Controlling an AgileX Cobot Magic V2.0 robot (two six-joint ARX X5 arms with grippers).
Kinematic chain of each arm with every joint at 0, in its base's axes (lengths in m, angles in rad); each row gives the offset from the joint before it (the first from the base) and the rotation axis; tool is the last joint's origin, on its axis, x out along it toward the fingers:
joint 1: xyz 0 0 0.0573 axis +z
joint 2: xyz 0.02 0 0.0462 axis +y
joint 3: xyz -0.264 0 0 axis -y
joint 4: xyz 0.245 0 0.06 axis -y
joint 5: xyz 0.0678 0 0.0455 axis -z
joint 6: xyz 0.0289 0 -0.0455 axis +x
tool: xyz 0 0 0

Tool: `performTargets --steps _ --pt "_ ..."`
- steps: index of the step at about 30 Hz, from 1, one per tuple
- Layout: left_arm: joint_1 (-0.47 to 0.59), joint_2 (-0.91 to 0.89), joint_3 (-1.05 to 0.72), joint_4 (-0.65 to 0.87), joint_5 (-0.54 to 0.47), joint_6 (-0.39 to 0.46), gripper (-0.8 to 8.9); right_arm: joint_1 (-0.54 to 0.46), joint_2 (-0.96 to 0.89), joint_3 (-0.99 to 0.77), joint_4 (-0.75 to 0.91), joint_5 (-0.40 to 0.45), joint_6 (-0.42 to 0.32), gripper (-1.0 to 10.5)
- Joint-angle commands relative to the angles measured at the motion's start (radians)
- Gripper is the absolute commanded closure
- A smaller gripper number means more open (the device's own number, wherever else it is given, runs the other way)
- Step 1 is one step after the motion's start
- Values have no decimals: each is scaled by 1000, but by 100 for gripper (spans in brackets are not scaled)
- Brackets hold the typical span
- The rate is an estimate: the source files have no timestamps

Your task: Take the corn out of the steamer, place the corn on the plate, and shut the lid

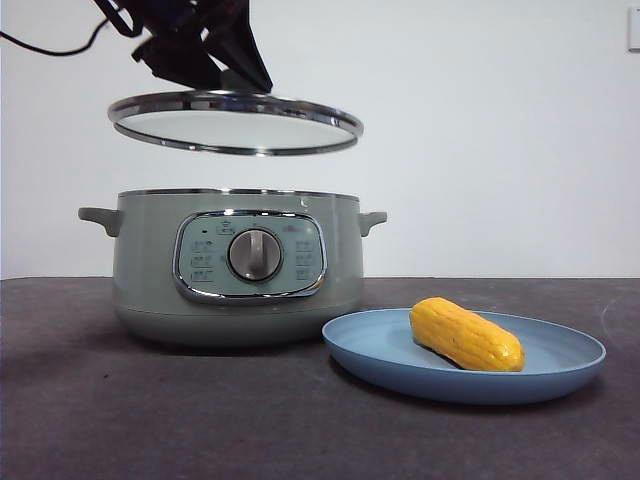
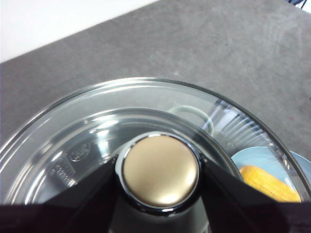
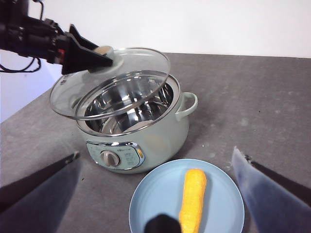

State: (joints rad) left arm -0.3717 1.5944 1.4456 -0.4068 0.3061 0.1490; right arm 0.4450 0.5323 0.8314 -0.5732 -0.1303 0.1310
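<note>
The left gripper, clamped on the knob of the glass lid, holds it level above the open steamer, while the right gripper hangs spread above the corn on the plate.

Lid rim cut by the left wrist view's edges; plate partly visible through the glass.

Left pincer holds lid above steamer.
</note>
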Motion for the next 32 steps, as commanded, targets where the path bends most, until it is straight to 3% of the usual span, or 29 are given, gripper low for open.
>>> performTargets --steps 1,32 --pt "-2 10 14 71 9 13 822 1 -2 -11 6 1 -7 379" --pt "7 105 14 58 -43 62 822 1 -2 -11 6 1 -8 379"
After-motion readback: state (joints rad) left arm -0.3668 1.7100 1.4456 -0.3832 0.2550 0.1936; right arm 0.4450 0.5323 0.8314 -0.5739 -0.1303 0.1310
